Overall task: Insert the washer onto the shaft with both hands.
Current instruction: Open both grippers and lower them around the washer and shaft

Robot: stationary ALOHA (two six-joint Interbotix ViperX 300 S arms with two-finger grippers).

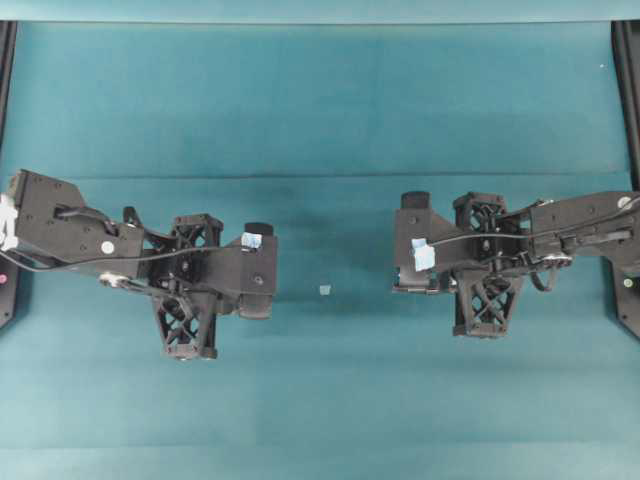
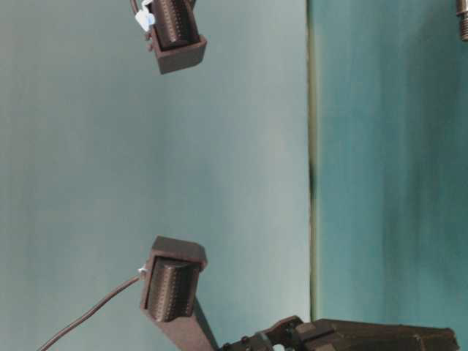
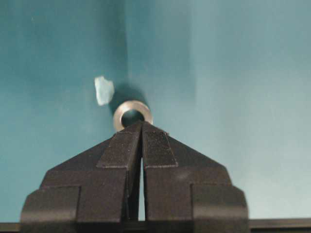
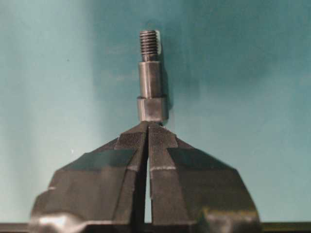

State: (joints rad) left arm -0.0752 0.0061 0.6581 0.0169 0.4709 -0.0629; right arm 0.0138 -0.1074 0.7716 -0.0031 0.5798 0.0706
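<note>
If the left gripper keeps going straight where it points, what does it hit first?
Probably the right gripper, opposite it across a bare gap. The left gripper already holds the washer; the tape scrap lies below on the table.

A teal tabletop [image 1: 320,110] fills the scene, evenly lit, with soft shadows near the middle. Black frame rails [image 1: 626,90] run along its left and right edges. A small pale tape scrap [image 1: 324,290] lies near the centre.
</note>
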